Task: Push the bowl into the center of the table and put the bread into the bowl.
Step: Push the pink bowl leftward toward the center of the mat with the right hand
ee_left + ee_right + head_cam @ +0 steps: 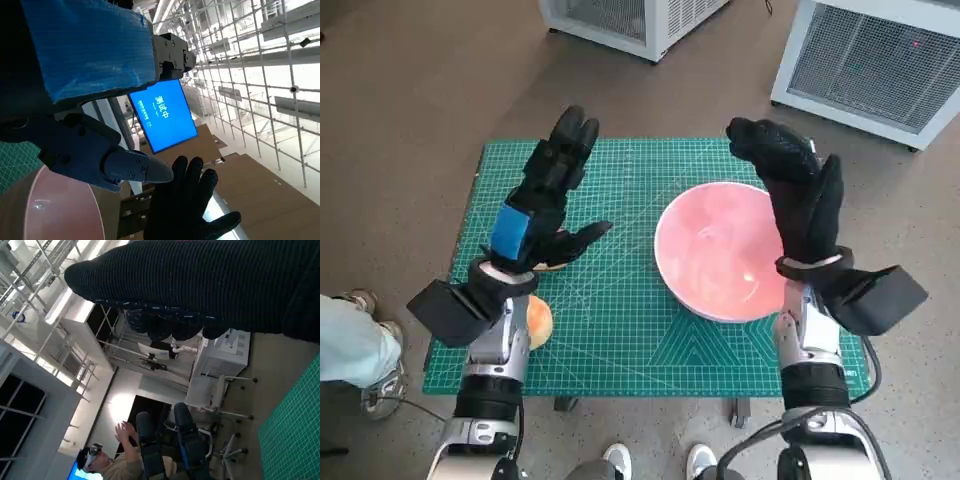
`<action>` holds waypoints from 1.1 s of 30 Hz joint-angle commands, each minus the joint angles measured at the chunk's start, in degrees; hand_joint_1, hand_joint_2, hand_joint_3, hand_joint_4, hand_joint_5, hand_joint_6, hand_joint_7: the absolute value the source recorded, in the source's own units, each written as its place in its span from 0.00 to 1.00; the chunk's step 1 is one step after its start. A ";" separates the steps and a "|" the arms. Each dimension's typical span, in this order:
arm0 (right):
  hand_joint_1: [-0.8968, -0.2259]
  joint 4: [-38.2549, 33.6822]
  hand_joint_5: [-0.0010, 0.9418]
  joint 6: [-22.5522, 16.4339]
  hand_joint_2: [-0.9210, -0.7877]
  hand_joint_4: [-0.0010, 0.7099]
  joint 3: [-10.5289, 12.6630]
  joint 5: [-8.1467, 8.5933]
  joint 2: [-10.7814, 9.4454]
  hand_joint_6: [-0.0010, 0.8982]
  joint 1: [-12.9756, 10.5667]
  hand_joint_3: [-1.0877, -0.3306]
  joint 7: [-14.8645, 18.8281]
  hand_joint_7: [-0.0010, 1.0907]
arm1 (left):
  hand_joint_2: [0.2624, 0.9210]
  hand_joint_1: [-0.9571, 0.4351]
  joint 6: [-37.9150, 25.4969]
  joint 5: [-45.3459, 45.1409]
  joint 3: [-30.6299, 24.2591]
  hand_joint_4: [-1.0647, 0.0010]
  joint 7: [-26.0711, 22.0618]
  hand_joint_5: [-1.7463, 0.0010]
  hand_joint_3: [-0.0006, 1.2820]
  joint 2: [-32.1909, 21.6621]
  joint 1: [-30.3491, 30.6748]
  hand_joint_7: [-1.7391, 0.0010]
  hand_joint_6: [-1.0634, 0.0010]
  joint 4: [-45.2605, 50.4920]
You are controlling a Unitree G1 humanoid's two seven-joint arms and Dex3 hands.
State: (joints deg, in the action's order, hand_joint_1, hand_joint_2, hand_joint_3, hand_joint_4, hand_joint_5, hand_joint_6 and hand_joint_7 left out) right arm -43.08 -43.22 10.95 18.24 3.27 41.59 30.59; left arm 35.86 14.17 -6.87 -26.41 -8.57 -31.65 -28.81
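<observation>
Pink and glossy, the bowl [723, 250] sits on the green cutting mat [620, 300] that covers the worktop, right of the middle and close under the robot's right arm. Both arms are raised above the mat with the hands held up. The left hand [542, 205], black with blue tape over its back, hangs over the left half of the mat, its fingers stretched forward and away from the robot and its thumb jutting toward the bowl; it grasps nothing and its fingers are apart. The right hand [795, 190], in its black knitted glove, is lifted over the bowl's far right rim, fingers reaching forward and curling a little at the tips, loose and holding nothing. The bread [537, 320], a rounded tan lump, lies on the mat near its front left edge, half hidden behind the left forearm and well apart from the bowl. In the left wrist view the gloved hand shows beyond the bowl's rim, with a blue screen [164, 117] behind it. In the right wrist view a person [120, 455] sits with a hand raised, near some office chairs [185, 440]
</observation>
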 commanded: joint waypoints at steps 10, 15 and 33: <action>0.38 -0.74 0.00 0.65 0.00 0.36 1.00 0.53 1.42 0.13 -1.23 0.45 0.18 0.43 | 1.00 0.38 -0.72 -0.35 0.19 0.88 0.03 1.00 0.18 -0.20 -0.86 0.95 0.88 0.40; 0.38 -3.70 0.00 0.46 0.00 0.37 3.72 2.49 4.19 0.14 -0.62 0.46 1.50 0.43 | 1.00 0.38 -0.89 -0.38 0.17 0.88 0.12 1.00 0.18 -0.14 -0.64 0.95 0.88 0.70; 0.42 -24.56 0.01 -4.59 0.00 0.39 10.63 -3.39 12.55 0.16 1.58 0.39 -17.29 0.40 | 1.00 0.37 -0.22 -0.27 -0.34 0.88 0.29 1.00 0.18 -0.17 0.11 0.94 0.88 0.53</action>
State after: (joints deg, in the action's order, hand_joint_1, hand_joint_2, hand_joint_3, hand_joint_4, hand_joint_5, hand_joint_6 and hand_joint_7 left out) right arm -64.06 -48.92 20.96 16.20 15.13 43.93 16.80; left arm 35.28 13.83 -6.97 -26.35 -8.60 -31.67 -28.73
